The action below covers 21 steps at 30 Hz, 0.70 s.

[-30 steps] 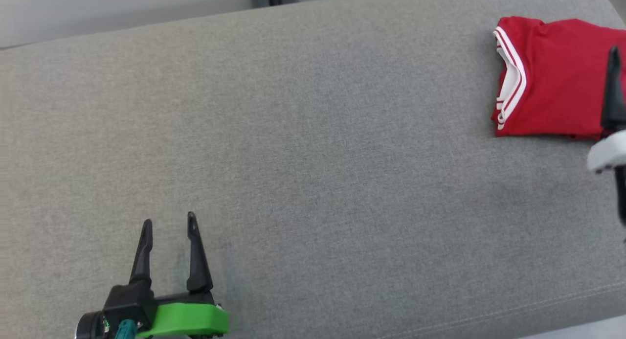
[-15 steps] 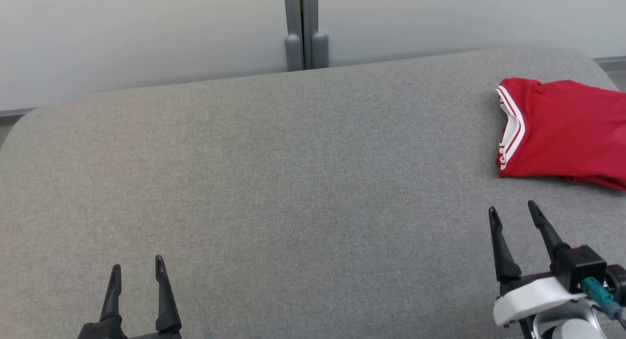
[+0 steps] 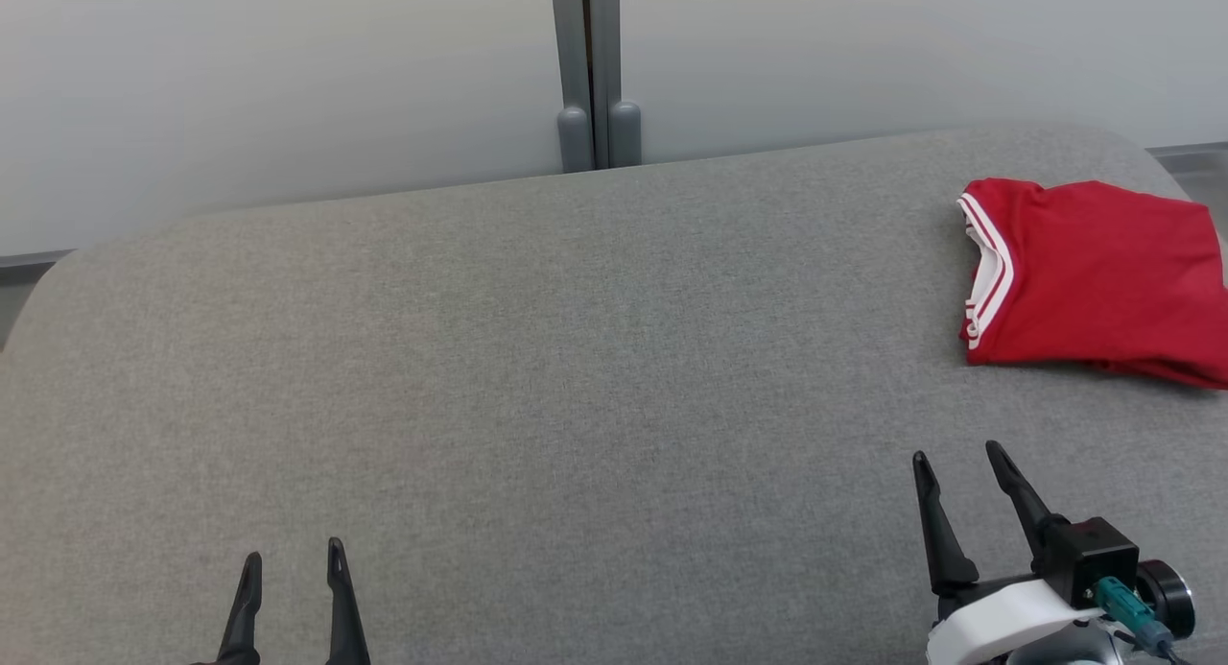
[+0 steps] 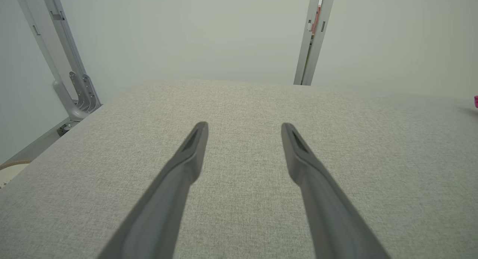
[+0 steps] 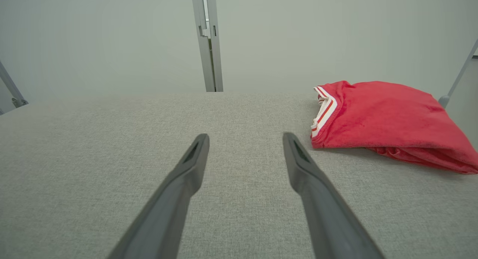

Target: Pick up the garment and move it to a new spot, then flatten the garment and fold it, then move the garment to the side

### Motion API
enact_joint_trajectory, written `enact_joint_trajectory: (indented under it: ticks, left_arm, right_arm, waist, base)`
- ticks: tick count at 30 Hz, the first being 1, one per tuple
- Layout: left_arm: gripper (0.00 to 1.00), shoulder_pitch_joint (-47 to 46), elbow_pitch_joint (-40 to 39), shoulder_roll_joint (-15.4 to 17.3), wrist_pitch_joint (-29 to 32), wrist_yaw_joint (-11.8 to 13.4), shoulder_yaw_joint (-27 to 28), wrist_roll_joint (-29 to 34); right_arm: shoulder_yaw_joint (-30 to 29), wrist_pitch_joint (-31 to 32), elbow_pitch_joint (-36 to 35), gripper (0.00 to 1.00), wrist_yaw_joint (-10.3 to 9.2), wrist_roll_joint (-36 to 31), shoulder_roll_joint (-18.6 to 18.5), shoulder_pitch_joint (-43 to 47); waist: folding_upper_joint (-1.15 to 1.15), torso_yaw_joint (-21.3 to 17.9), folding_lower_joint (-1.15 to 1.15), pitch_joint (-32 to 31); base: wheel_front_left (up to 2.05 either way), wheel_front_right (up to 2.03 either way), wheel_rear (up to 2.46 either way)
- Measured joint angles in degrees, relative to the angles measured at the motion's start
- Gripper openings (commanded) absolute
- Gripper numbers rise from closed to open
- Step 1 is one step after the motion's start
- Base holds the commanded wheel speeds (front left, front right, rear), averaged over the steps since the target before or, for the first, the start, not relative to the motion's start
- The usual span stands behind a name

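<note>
Garment [image 3: 1094, 272] lies folded, red with white stripes, at the far right of the grey table [image 3: 576, 358]. Your left tool [image 3: 293, 555] and right tool [image 3: 957, 452] are both wide and hold nothing. The last step looks done. Next, you likely need only rest your arms.

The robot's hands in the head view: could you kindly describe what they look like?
Both the left hand and right hand have two long, dark, tapering fingers with a narrow slot near each tip. The right one's fingers rise from a black block on a curved white shell, beside a teal connector with a thin cable.
</note>
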Motion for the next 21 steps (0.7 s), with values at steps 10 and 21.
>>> enact_joint_trajectory:
  ticks: [10, 21]
  left_arm:
    - [0.00, 0.2, 1.7, -0.1, 0.8, -0.4, -0.5, -4.0]
    - [0.00, -2.2, 3.4, 0.4, 3.3, -2.2, 0.1, -16.5]
  right_arm:
    - [-0.3, 1.3, 1.8, 0.00, 0.01, 4.2, 0.4, -0.2]
    - [-1.3, 4.3, 2.0, 0.00, 0.01, 16.8, 0.4, -1.0]
  waist:
    - [0.00, 0.4, 0.00, -0.1]
    - [0.00, 0.5, 0.00, 0.0]
  base:
    - [0.00, 0.00, 0.00]
    - [0.00, 0.00, 0.00]
